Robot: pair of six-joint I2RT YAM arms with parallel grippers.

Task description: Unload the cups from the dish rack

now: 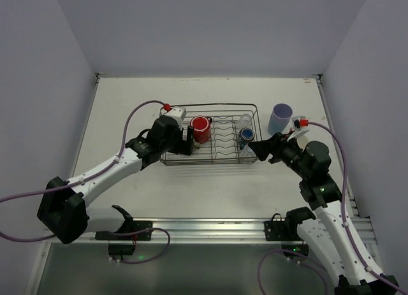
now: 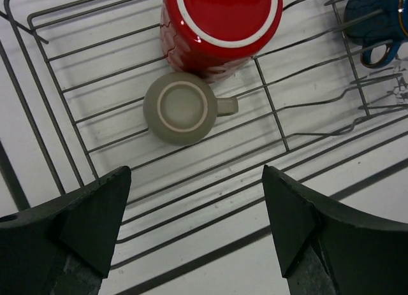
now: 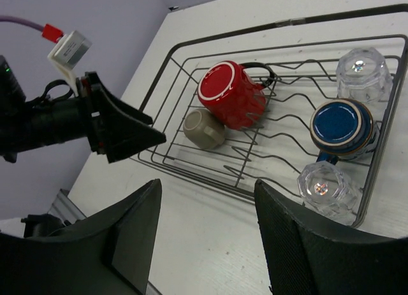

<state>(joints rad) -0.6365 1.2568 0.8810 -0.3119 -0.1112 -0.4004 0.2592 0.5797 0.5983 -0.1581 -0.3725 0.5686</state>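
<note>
— How much open room does the tabletop give?
— A wide bare strip runs along the near side of the dish rack, with more to its left and behind it. The rack sits mid-table, its long sides running left to right.
— And the end effectors?
— The left end effector hovers over the rack's left end, jaws spread wide and holding nothing. The right end effector hangs just off the rack's right edge, also released and empty.
— Where are the cups?
— A lavender tumbler stands on the tabletop beyond the right end, apart from the wires. Inside, the red mug rests base-up in the left part, left of the dividers. The blue cup sits base-up at the right end between two clear glasses, each close to the rim. Smallest, the beige cup is base-up just beside the mug, straight ahead of the left jaws.
</note>
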